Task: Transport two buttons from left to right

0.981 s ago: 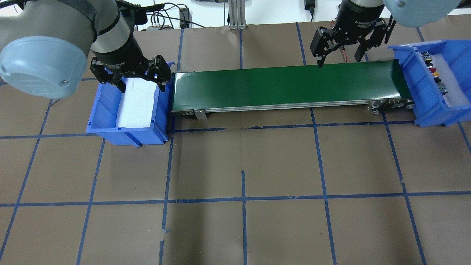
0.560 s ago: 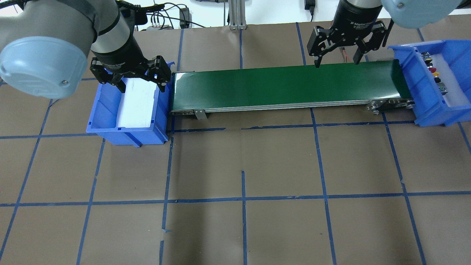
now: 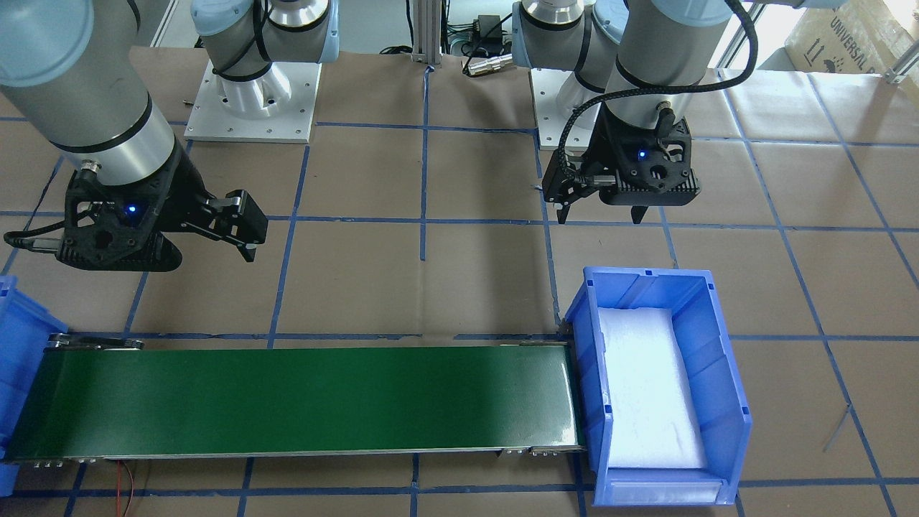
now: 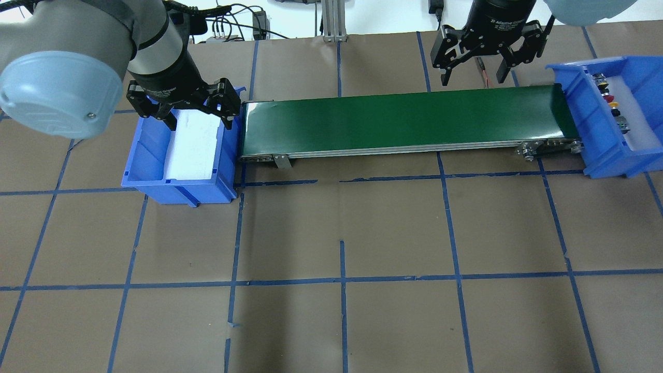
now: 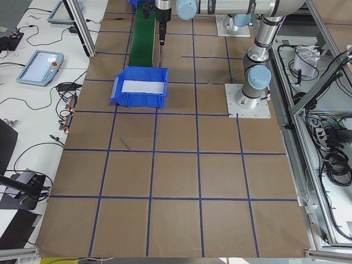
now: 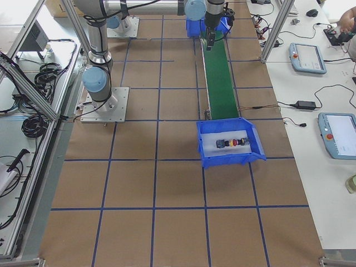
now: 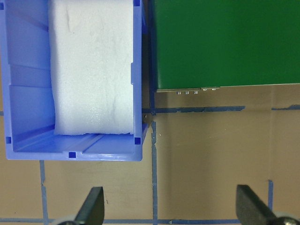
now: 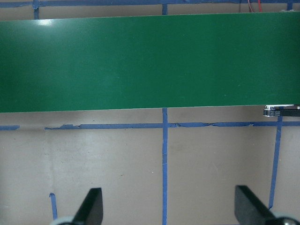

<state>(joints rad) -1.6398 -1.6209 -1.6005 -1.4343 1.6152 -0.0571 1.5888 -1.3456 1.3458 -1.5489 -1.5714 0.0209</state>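
The red-capped button (image 4: 609,97) and the yellow-capped button (image 4: 615,107) lie next to each other in a short row on the white foam (image 4: 634,122) inside the right blue bin (image 4: 606,160). This bin sits tilted at the right end of the green conveyor belt (image 4: 404,122).

The right hand (image 4: 472,79) holds nothing, and its fingers are spread wide. It hangs above the counter (image 4: 342,228) on the robot's side of the belt, near the belt's right end. Both buttons are well apart from it, off to its right in the bin.

The left hand (image 4: 201,123) is also spread wide and holds nothing. It hovers at the far end of the belt from the buttons, on the robot's side of the left blue bin (image 4: 140,181). That bin touches the belt's left end and holds only a white foam pad (image 4: 191,142).
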